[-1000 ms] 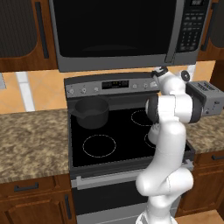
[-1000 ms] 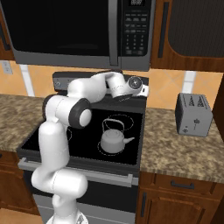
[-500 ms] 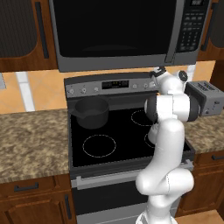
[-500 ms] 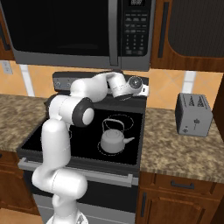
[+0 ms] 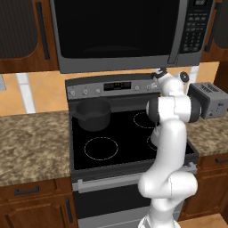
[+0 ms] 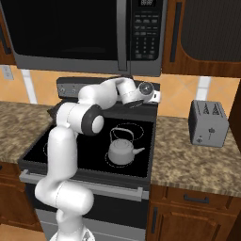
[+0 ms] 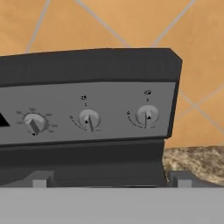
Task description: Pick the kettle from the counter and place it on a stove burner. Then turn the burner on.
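Observation:
The grey kettle (image 6: 121,150) stands upright on the front right stove burner (image 6: 113,164) of the black cooktop, with nothing holding it. My gripper (image 6: 156,97) is up at the right end of the stove's back control panel (image 7: 87,92), well above and behind the kettle. In the hand view my gripper (image 7: 109,181) is open and empty, its fingertips (image 7: 41,179) wide apart below three round knobs (image 7: 89,118). The rightmost knob (image 7: 146,115) is just ahead. In the left base view the gripper (image 5: 156,73) sits by the panel's right end. The brown counter (image 6: 188,164) flanks the stove.
A dark saucepan (image 5: 93,113) sits on the rear left burner. A silver toaster (image 6: 208,122) stands on the right counter. The microwave (image 5: 120,31) hangs low over the stove, close above my hand. The front left ring (image 5: 101,148) is bare.
My hand has crept slightly closer to the control panel's right end, still open. The kettle has not moved.

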You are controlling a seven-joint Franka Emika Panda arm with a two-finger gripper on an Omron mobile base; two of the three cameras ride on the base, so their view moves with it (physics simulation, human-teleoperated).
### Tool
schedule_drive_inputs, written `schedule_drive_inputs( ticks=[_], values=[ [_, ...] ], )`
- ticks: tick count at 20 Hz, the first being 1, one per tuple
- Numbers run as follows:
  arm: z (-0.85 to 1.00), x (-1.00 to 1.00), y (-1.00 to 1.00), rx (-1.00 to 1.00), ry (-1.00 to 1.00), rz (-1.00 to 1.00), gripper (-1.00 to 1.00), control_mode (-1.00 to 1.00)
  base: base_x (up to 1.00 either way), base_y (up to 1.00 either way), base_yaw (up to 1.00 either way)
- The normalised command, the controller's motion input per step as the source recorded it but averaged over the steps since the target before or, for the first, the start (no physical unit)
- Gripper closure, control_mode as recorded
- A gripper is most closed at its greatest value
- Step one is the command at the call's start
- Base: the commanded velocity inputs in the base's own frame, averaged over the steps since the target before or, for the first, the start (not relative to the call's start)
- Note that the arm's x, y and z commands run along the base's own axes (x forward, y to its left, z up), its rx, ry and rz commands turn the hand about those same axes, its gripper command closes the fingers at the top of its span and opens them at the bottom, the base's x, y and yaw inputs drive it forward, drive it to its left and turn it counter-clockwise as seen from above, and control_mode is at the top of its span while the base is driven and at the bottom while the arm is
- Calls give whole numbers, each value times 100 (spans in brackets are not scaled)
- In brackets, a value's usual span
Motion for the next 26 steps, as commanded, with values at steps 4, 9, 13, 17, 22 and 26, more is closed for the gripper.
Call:
schedule_drive_inputs(
  ticks=[4,9,13,17,22,26],
  values=[
    [-3,11,-13,0,0,0,-100,-100,0,0,0],
    [-14,1,0,0,-4,0,-100,-100,0,0,0],
    [-19,0,-2,0,-11,2,-100,-100,0,0,0],
    [-21,1,-3,-1,-19,2,-100,-100,0,0,0],
    [-5,10,-7,-1,-11,0,-100,-100,0,0,0],
    [-5,1,-8,0,0,0,-100,-100,0,0,0]
  ],
)
